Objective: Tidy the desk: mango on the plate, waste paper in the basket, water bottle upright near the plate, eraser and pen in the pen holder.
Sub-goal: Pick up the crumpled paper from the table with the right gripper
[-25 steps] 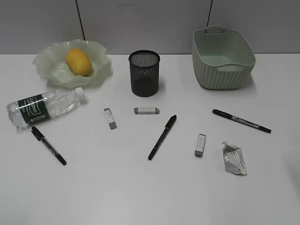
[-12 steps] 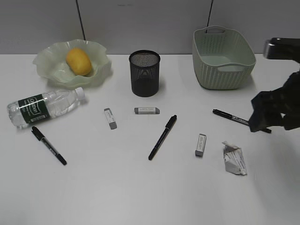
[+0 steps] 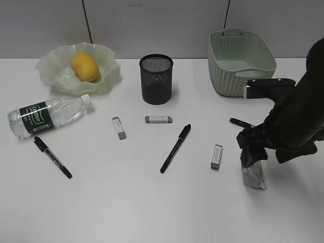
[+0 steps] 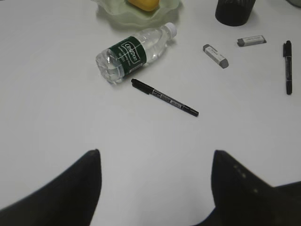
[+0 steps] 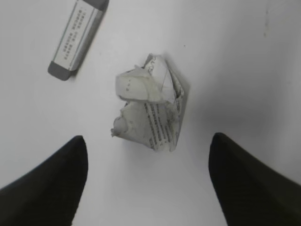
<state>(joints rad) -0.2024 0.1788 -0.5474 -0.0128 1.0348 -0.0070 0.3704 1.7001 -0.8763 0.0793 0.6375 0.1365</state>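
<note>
The right arm is reaching in from the right edge, its pincer (image 5: 146, 181) hanging wide open just above the waste paper (image 5: 149, 109), which is lying untouched on the counter (image 3: 126, 207); the left pincer (image 4: 155, 188) is hovering open, holding nothing

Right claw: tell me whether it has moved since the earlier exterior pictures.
Yes. The right claw has come in from the right edge, moving left and toward the camera past the basket, and now hangs open over the waste paper.
</note>
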